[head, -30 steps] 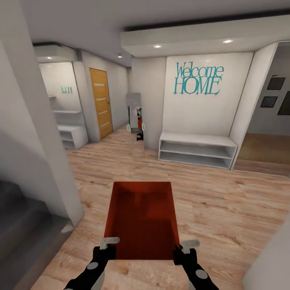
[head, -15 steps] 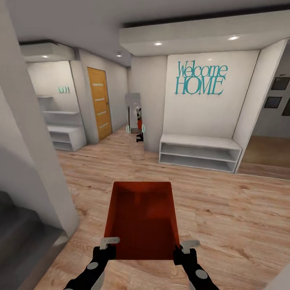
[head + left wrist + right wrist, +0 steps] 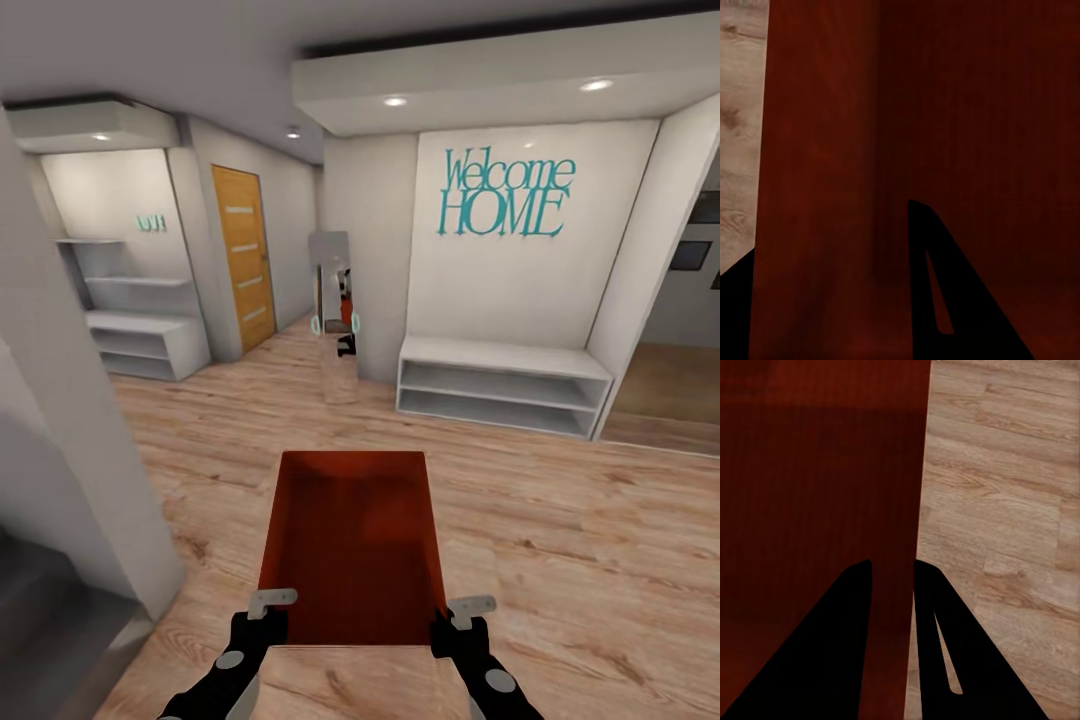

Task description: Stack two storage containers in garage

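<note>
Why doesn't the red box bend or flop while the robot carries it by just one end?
The orange-red open-topped storage box probably is stiff: its thin walls stay straight though the left claw and right claw pinch only the near corners. It looks empty, so it is likely light. Held at one end, it might tip forward if a grip slips.

Bright room, small round ceiling lights [image 3: 395,101] glowing on top, soft blurry picture, walls bending at the edges, dark wrist views
</note>
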Controlling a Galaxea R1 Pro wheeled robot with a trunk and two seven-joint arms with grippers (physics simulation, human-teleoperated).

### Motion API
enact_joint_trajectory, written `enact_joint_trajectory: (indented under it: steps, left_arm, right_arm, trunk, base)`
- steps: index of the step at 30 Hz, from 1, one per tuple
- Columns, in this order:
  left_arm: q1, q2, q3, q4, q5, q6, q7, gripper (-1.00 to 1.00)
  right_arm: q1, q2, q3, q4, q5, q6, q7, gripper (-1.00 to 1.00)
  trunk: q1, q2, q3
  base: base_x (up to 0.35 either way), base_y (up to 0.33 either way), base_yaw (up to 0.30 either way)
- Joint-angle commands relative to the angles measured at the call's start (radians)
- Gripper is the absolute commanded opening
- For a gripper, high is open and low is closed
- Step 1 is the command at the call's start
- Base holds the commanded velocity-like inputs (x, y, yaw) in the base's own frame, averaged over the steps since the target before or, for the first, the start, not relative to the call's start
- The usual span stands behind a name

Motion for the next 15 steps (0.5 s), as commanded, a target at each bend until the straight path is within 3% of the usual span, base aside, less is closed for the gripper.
enact_joint_trajectory:
  steps: [1, 15]
  left_arm:
    - [-0.001, 0.029, 0.011, 0.003, 0.001, -0.004, 0.044, -1.0]
    - [-0.001, 0.029, 0.011, 0.003, 0.001, -0.004, 0.044, -1.0]
  right_arm:
    - [-0.002, -0.001, 0.011, -0.004, -0.006, -0.05, 0.012, -1.0]
    - [-0.002, -0.001, 0.012, -0.004, -0.006, -0.05, 0.012, -1.0]
  trunk:
    - [0.001, -0.002, -0.002]
    - [0.001, -0.002, -0.002]
  base:
    - [0.331, 0.0, 0.0]
    - [0.331, 0.0, 0.0]
